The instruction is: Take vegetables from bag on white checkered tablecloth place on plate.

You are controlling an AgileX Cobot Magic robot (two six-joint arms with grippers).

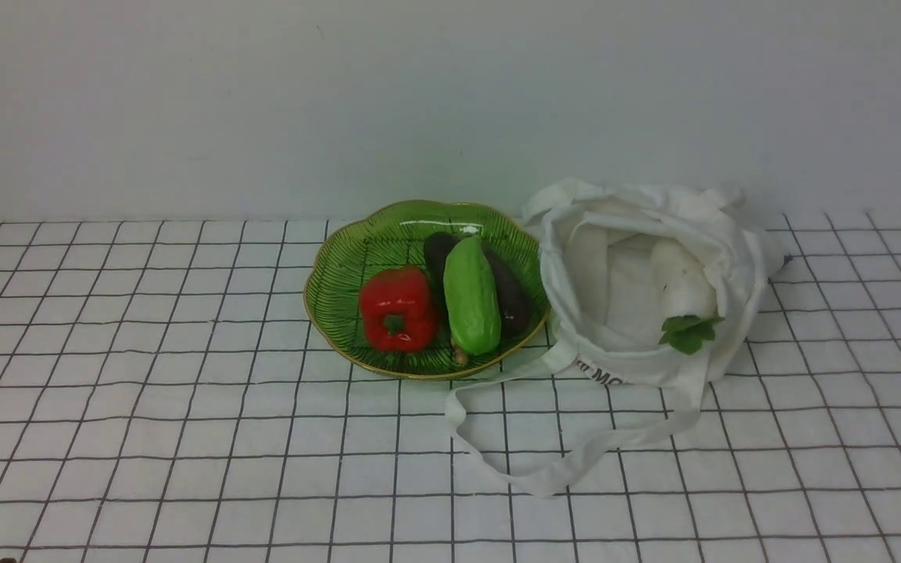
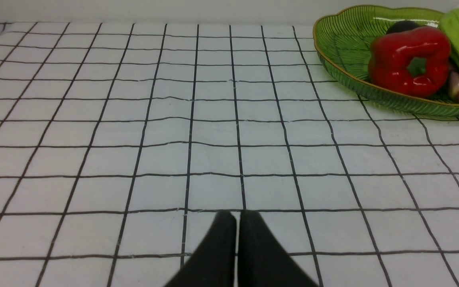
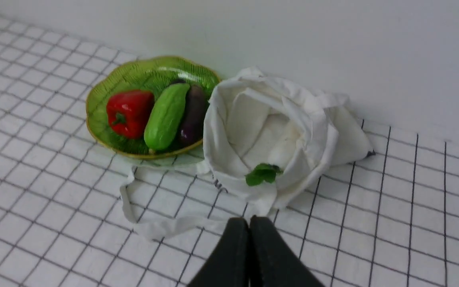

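while you plan the next pick, keep to the big things first:
tablecloth [image 1: 184, 438]: white, checkered, under everything; the bag's strap [image 1: 552, 477] loops across it, and your fingers could snag that on a low approach.
bag [image 1: 630, 360]: on the right, mouth gaping, right beside the plate; its soft wall could fold into your grip and drag along with the radish.
plate [image 1: 341, 344]: left of the bag, already crowded; a hasty release there could roll something over the rim.
on the plate: red pepper [image 1: 400, 309], light-green vegetable [image 1: 472, 297], dark vegetables [image 1: 509, 301] partly under it.
radish [image 1: 685, 293]: inside the bag, leaves [image 1: 687, 334] over the near edge; pinch only leaves and it may slip or swing.
right gripper [image 3: 251, 219]: fingers together, nothing between them; you must spread them before reaching in, or they'll shove the radish deeper.
left gripper [image 2: 238, 213]: narrow, fingertips all but meeting, empty.
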